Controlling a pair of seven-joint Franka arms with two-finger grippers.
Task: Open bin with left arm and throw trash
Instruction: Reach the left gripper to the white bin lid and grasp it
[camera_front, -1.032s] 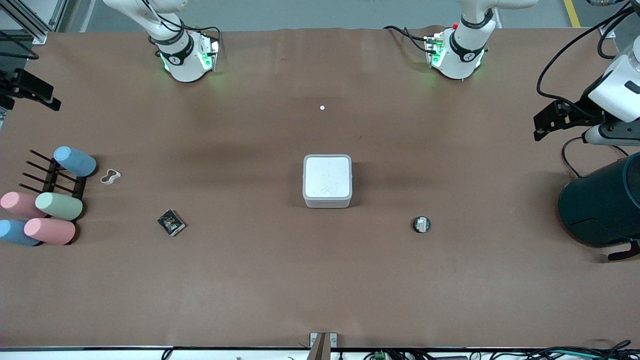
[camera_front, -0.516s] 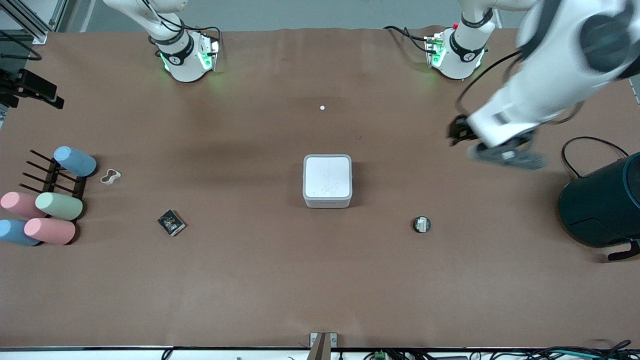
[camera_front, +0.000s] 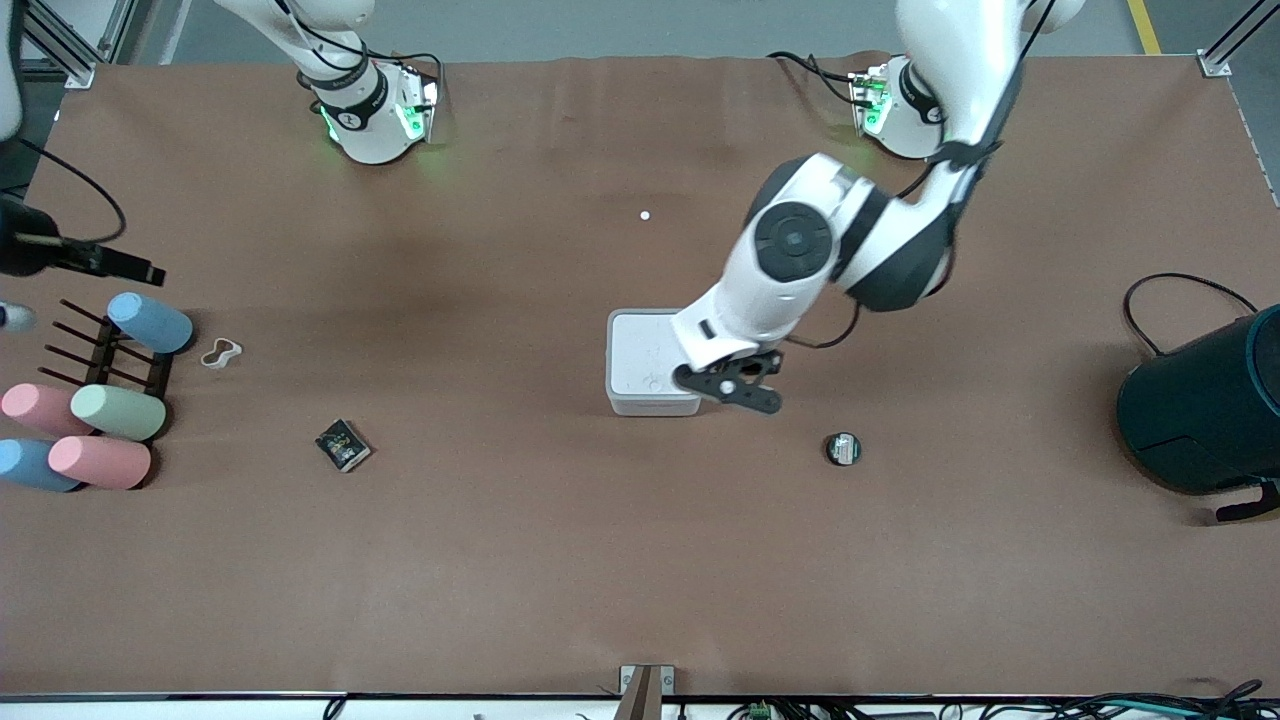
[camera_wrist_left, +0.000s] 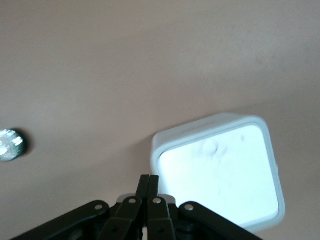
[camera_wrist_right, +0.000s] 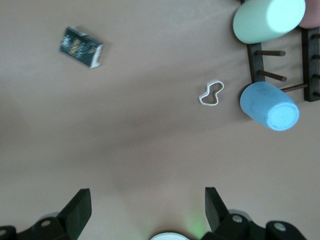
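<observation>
Right arm's end of the table: pastel cylinders (camera_front: 122, 412) lie on a dark peg rack (camera_front: 110, 352), with the white loop (camera_front: 221, 353) just beside the blue one. The right gripper (camera_wrist_right: 148, 210) is moving down over this area, fingers spread wide, holding nothing. The black packet (camera_front: 342, 445) lies nearer the front camera than the loop.

Centre: the bin (camera_front: 642, 365) sits with its lid down — the left gripper (camera_front: 757, 399) hangs over its corner toward the left arm's end, fingers pressed together, empty.

The black disc (camera_front: 843, 449) lies nearer the camera, toward the left arm's end. The dark teal container (camera_front: 1205, 410) stands at that end's edge.
</observation>
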